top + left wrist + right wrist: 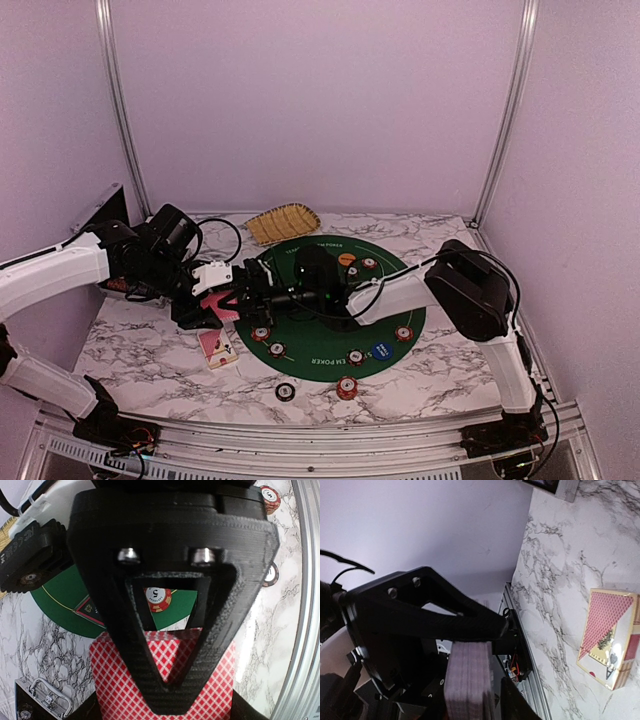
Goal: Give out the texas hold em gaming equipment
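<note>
Red-backed playing cards [112, 680], stacked as a deck, sit between the two arms above the left edge of the round green poker mat [405, 300]. The left gripper [232, 303] is closed on the deck, whose checked back fills the lower part of the left wrist view. The right gripper [258, 287] meets the same deck from the other side. One of its black triangular fingers [170, 555] lies across the card back, and in the right wrist view the deck [467, 680] shows edge-on just below a black finger. Whether the right gripper is clamping the cards or only resting against them cannot be told. Through the finger's triangular opening a red-and-white striped chip [157, 599] marked 5 lies on the mat. A card box [217, 348] lies flat on the marble surface [150, 350] just left of the mat, below the grippers. More chips are scattered on the mat, and two lie on the surface at its near edge. A blue button [379, 350] lies near the mat's front and an orange button [346, 259] near its back. A yellow basket [283, 222] stands behind the mat.
</note>
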{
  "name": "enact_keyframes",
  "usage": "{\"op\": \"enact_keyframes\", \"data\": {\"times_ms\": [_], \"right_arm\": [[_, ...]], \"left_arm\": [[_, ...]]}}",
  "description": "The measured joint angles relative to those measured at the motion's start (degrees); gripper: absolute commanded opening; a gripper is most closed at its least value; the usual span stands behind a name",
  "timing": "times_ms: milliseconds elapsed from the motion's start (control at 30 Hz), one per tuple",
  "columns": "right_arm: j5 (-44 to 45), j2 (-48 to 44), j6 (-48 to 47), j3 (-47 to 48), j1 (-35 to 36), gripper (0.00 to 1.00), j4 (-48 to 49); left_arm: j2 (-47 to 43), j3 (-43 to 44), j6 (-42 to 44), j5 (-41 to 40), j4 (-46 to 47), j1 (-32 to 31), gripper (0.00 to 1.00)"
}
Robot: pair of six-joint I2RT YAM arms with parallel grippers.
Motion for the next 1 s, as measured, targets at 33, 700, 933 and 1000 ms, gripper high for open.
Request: {"op": "enact_keyframes", "data": {"times_ms": [33, 700, 933, 1000], "right_arm": [[0.04, 0.00, -0.15, 0.02, 0.04, 0.41, -0.37], [1.31, 2.64, -0.63, 4.76, 1.01, 0.58, -5.05], [1.95, 2.97, -2.16, 6.08, 1.03, 0.63, -9.05], [2.29, 2.97, -2.89, 6.14, 1.03, 0.63, -9.84]], "left_arm": [[-0.02, 0.00, 0.00, 0.02, 0.00, 0.00, 0.34], [0.00, 0.00, -1.20, 0.04, -0.11, -0.28, 0.28], [0.00, 0.00, -1.31, 0.02, -0.17, -0.28, 0.24], [0.00, 0.00, -1.31, 0.02, -0.35, -0.28, 0.23]]}}
